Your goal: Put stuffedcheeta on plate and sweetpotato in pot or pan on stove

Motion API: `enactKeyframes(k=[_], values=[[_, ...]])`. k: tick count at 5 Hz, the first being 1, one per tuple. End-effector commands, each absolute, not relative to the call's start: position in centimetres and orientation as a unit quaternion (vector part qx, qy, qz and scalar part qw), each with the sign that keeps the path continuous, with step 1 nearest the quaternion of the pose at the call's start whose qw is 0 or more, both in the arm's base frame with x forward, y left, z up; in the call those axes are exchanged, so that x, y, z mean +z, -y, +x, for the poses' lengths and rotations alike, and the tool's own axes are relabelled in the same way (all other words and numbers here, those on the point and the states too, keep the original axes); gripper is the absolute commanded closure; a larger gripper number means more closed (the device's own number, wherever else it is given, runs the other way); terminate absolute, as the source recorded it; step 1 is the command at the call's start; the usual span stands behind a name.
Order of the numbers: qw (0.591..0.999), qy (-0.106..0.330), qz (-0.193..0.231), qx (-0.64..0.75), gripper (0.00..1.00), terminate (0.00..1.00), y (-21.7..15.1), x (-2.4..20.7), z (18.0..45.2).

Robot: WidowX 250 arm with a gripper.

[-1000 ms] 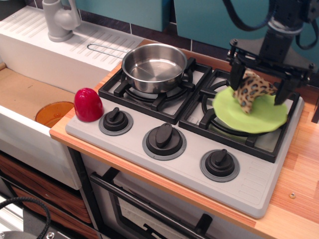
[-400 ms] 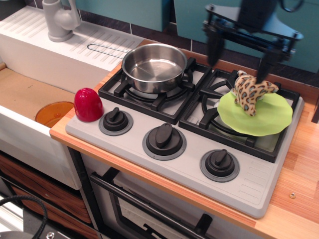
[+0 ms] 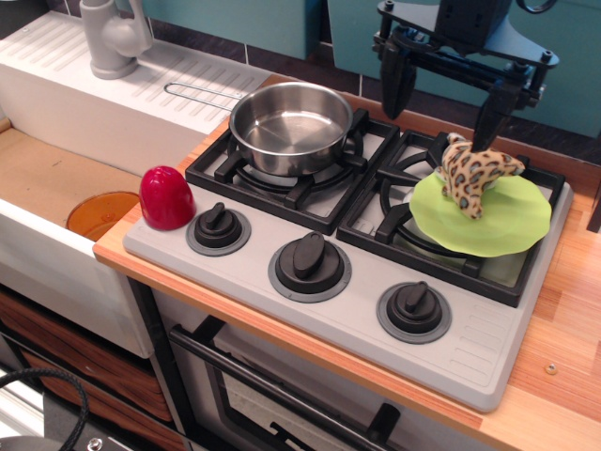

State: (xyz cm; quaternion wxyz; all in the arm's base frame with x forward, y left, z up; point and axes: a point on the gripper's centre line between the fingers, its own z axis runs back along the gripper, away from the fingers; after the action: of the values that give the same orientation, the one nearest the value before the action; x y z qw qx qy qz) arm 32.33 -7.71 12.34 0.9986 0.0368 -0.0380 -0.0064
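The stuffedcheeta (image 3: 471,175), tan with dark spots, lies on the lime-green plate (image 3: 498,225), which rests on the right burner grate of the stove (image 3: 470,348). My gripper (image 3: 441,108) hangs open and empty above and a little to the left of the cheeta, fingers wide apart. The red sweetpotato (image 3: 166,197) stands on the stove's front left corner beside the left knob. The steel pan (image 3: 291,127) sits empty on the left burner, its wire handle pointing left over the sink's drainboard.
Three black knobs (image 3: 310,263) line the stove's front. A white sink (image 3: 56,169) lies to the left with an orange dish (image 3: 101,214) in it and a grey tap (image 3: 113,38) behind. Wooden counter (image 3: 563,376) runs to the right.
My gripper rose up and to the left. The cheeta still rests on the plate, which shifted slightly.
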Motion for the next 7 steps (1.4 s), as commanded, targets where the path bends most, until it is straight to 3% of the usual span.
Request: enactKeyframes(k=[1, 4, 7], values=[[0.997, 0.071, 0.029, -0.007, 0.00, 0.00, 7.9, 14.6, 32.7], [0.992, 0.107, 0.063, -0.030, 0.00, 0.00, -2.2, 16.0, 29.5], [0.987, 0.124, 0.097, -0.012, 0.00, 0.00, -9.2, 14.6, 28.5]])
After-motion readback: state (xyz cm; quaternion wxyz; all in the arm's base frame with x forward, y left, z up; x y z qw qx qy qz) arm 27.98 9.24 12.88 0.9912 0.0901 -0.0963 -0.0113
